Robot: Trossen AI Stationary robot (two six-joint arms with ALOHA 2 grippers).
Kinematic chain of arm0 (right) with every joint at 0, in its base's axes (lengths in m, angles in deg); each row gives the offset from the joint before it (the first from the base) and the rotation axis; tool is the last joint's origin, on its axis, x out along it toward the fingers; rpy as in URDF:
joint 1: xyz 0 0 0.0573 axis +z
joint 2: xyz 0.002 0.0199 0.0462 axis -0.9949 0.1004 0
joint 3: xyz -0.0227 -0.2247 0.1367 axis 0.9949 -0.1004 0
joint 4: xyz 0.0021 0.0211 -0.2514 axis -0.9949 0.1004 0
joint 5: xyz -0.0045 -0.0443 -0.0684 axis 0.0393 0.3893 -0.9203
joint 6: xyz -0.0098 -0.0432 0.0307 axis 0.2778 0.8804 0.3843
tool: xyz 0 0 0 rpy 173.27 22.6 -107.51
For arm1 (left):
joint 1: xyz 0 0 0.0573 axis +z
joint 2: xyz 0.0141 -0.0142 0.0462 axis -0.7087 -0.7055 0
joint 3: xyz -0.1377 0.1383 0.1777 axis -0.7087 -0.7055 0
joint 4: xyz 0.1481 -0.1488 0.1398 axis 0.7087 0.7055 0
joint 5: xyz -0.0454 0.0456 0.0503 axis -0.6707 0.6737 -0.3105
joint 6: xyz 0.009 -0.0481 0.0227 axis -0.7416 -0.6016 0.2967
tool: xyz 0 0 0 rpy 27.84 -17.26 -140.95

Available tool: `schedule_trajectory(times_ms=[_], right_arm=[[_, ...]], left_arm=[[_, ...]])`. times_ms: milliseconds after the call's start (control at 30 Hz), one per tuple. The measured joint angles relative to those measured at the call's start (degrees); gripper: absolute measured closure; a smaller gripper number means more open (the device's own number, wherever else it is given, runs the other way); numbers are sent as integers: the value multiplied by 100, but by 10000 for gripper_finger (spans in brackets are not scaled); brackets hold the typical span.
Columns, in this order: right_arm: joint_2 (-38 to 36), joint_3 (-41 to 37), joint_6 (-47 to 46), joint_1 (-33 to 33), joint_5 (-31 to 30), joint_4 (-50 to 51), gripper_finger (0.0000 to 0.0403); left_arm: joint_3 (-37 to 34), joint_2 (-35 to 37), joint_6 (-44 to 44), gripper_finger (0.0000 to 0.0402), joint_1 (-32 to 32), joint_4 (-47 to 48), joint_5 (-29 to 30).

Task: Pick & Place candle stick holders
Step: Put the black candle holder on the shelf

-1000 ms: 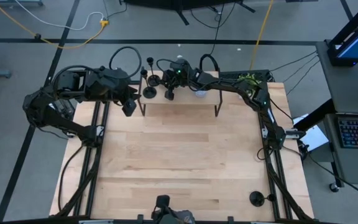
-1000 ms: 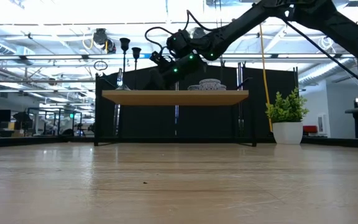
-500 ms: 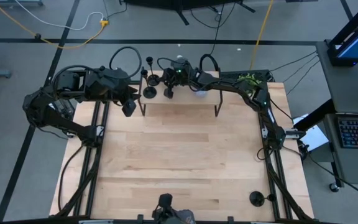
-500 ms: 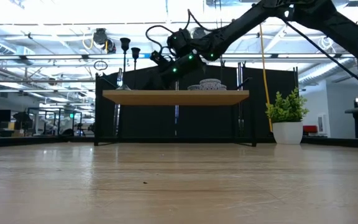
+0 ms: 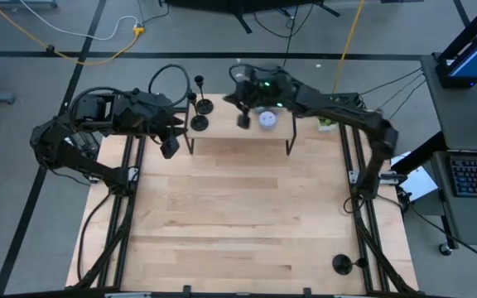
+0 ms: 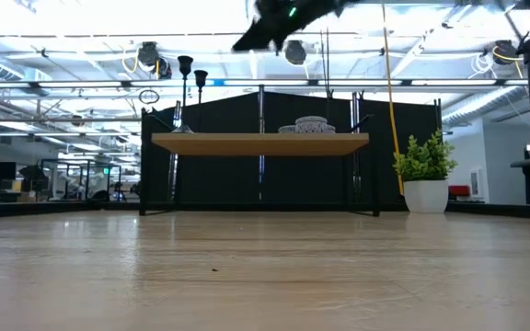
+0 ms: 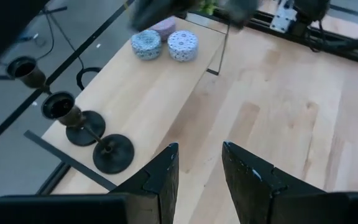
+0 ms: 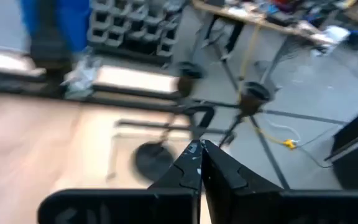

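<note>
- The bench (image 5: 238, 215) is pale wood, and most of its top is bare.
- 1 candle stick holder (image 5: 342, 264) stands alone close to the near right corner, just beside the dark rail along the right edge and well apart from both arms.
- The left hand (image 7: 197, 171) hangs over the far left part of the bench, just off the left end of the raised shelf (image 6: 247, 142). Its 2 fingers (image 7: 166, 171) are spread with nothing between them.
- The shelf stands on thin dark legs along the far edge of the bench.
- 2 more holders stand upright at the shelf's left end, their disc bases close together. 1 holder (image 5: 198, 122) is toward the shelf's near edge and the other holder (image 5: 203, 105) is toward its far edge. In the low view their cup tops rise well above the shelf board.
- 3 round pucks (image 7: 183, 45) sit grouped on the right half of the shelf, well apart from the 2 holders.
- The right hand (image 5: 243, 120) is raised above the middle of the shelf, between the holders and the pucks, and touches neither. In the low view it shows blurred at the very top, high over the board.
- Its fingers (image 8: 194, 165) are pressed together and pinch nothing.
</note>
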Motion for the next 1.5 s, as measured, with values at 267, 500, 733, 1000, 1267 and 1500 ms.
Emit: schedule_trajectory(times_ms=[267,500,733,1000,1267,1500], right_arm=[[-1424,-1,-77,1060,-726,2808,403],[-2328,-7,-2366,2064,-1214,5163,403],[-2849,-7,-5371,3002,-945,7277,403],[-3355,-753,-8291,4039,309,7377,403],[-3875,-2334,-10186,5612,1489,7354,403],[-4104,-2885,-11707,7192,1670,7154,403]], left_arm=[[-219,36,374,272,-455,-229,-13],[-970,239,417,272,-968,-983,-183],[-1860,445,338,272,-1299,-2197,-459],[-2288,367,94,272,-1542,-3029,-458],[-2396,371,19,272,-1602,-3676,-282],[-2393,376,-143,272,-1649,-3764,-253]])
